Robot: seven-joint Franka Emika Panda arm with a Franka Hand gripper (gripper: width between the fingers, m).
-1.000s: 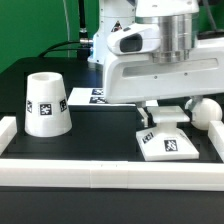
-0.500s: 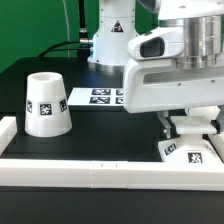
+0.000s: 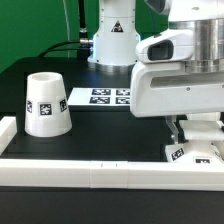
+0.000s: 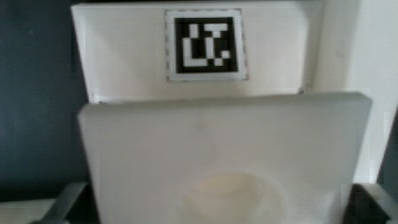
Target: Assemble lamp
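Down by the front rail (image 3: pixel 100 172), base (image 3: pixel 190 155): flat on the black desk (image 3: pixel 105 135), at the exterior view's right, directly under the tool.
Tool (image 3: pixel 197 138): pointing straight down, narrowed onto the base, with a dark fingertip (image 4: pixel 54 208) hugging the slab's edge in the wrist view.
Shade (image 3: pixel 45 105): upright, mouth up, at the exterior view's left, well apart from the base.
Marker board (image 3: pixel 105 97): flat on the desk behind the shade.
Base, wrist view: one tag (image 4: pixel 201 42) on the foot and a shallow round hollow in the top slab.
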